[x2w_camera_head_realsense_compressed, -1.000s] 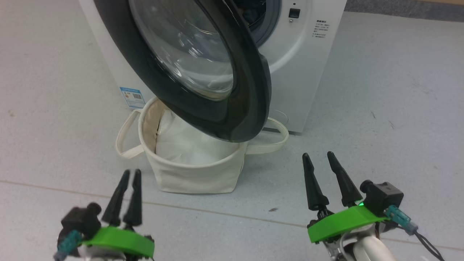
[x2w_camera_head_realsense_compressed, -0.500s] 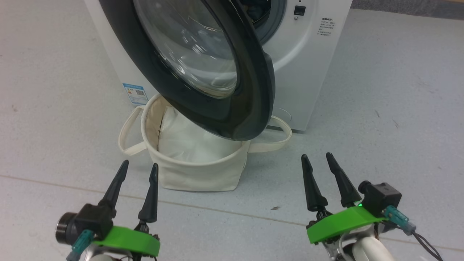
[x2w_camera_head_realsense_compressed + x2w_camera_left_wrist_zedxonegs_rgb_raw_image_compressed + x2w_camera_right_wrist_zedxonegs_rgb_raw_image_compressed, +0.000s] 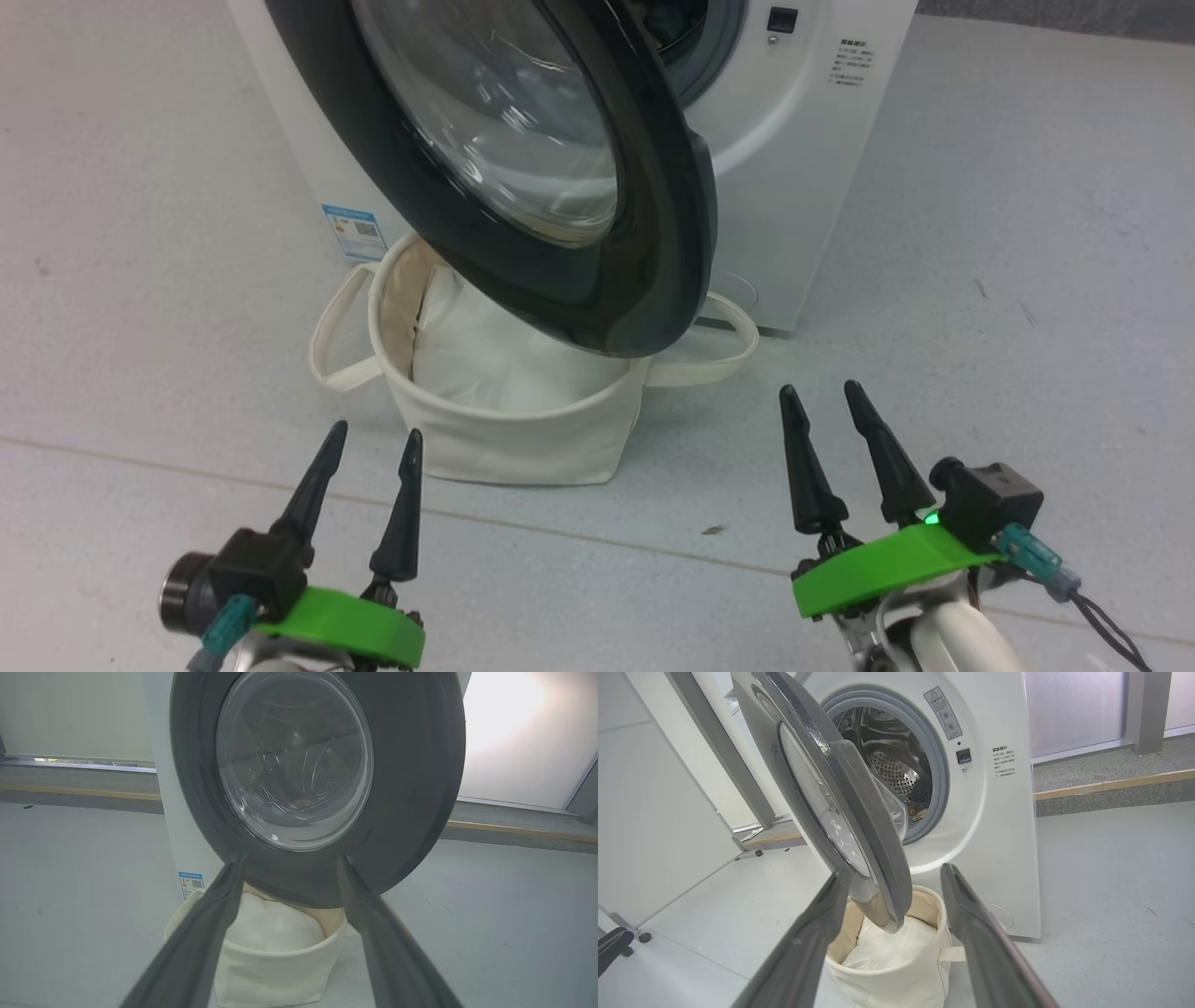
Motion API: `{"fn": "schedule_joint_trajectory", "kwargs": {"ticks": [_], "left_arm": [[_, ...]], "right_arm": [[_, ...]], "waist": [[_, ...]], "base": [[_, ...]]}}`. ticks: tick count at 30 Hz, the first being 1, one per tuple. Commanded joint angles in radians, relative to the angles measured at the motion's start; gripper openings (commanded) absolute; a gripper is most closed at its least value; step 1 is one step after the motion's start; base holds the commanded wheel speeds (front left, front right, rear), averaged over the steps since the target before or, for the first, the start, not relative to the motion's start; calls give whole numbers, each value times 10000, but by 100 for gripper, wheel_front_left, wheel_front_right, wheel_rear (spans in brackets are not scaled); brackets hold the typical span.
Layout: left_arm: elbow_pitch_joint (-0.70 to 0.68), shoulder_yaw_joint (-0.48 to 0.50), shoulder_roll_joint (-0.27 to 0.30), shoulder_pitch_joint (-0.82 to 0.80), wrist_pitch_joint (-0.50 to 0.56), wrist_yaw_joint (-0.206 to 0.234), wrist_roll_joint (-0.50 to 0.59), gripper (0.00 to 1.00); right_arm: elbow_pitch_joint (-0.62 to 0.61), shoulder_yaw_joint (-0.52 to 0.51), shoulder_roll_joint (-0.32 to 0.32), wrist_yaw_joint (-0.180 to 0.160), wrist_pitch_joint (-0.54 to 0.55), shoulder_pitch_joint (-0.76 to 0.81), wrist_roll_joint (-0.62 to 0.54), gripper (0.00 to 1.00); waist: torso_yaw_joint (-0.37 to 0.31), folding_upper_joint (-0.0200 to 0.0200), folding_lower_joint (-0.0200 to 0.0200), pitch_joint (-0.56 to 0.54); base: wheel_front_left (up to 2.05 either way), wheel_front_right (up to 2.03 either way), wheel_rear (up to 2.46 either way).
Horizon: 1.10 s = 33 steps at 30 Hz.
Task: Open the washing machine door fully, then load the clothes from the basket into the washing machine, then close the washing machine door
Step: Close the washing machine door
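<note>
The white washing machine (image 3: 803,168) stands ahead with its washing machine door (image 3: 672,215) swung partly out, the black rim hanging over the basket (image 3: 513,448). A plain white pad (image 3: 485,355) shows inside the cream basket. In the right wrist view the steel drum (image 3: 892,770) is visible past the door (image 3: 873,826), and a small patch of patterned clothes (image 3: 917,810) lies at its bottom. My left gripper (image 3: 375,429) is open and empty, just short of the basket's front. My right gripper (image 3: 822,387) is open and empty over the floor to the basket's right.
A blue label sticker (image 3: 355,229) is on the washer's lower front. The basket's loop handles (image 3: 709,359) stick out to both sides. A floor seam (image 3: 597,546) runs across in front of me. A wheeled frame (image 3: 616,945) stands far left in the right wrist view.
My left gripper has gone from nearly shut to open and sits a little to the right. The head camera has shifted slightly. The right gripper has stayed open.
</note>
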Motion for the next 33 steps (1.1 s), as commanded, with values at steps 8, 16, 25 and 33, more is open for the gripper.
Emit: {"fn": "schedule_joint_trajectory", "kwargs": {"ticks": [8,16,25,33], "left_arm": [[-74,31,21,-591,-118,23,-199,100],[-59,-339,21,-923,-118,133,-429,100],[-148,-782,20,-1441,-118,283,-657,100],[-149,-1033,20,-1638,-118,414,-830,100]], "right_arm": [[-492,932,95,2,-122,-1086,-381,100],[184,2170,95,2,-122,-2357,-513,0],[1386,1206,95,2,-122,-3727,-1328,0],[1690,-264,95,2,-122,-4169,-1494,0]], "waist": [[359,0,0,440],[919,0,0,1026],[1599,0,0,1904],[1924,0,0,2217]], "base": [[0,0,0],[0,0,0],[0,0,0],[0,0,0]]}}
